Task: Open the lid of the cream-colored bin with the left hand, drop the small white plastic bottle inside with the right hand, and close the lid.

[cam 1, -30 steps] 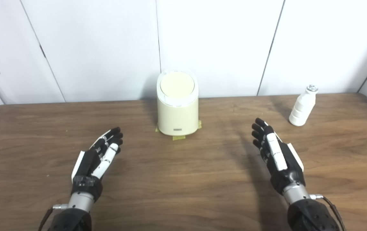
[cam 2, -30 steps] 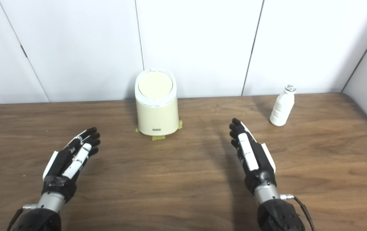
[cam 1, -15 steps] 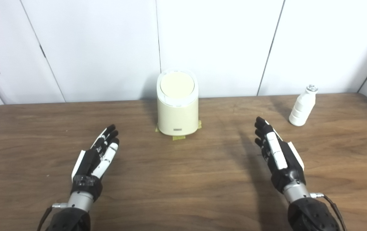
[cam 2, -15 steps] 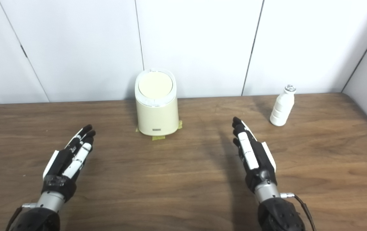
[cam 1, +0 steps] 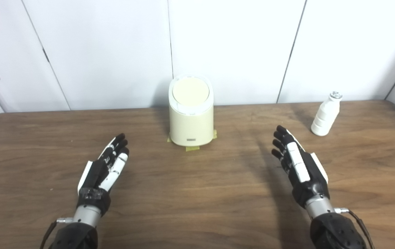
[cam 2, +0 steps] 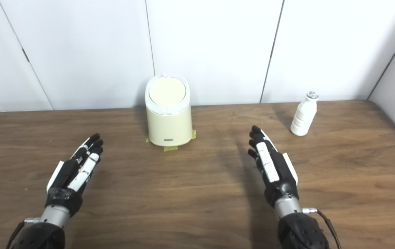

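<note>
The cream-colored bin (cam 1: 191, 119) stands at the back middle of the wooden table, its round lid (cam 1: 190, 91) shut. The small white plastic bottle (cam 1: 326, 113) stands upright at the back right, apart from everything. My left hand (cam 1: 104, 167) hovers over the table in front and left of the bin, open and empty, fingers stretched forward. My right hand (cam 1: 299, 164) is open and empty, in front and right of the bin, short of the bottle (cam 2: 303, 113).
The brown wooden table (cam 1: 197, 193) runs to the white panel wall (cam 1: 232, 48) behind the bin. Yellow tape pieces (cam 1: 192, 148) mark the bin's foot.
My left hand's fingers have straightened and the hand drew slightly left. My right hand stayed in place. The bin and bottle have not moved.
</note>
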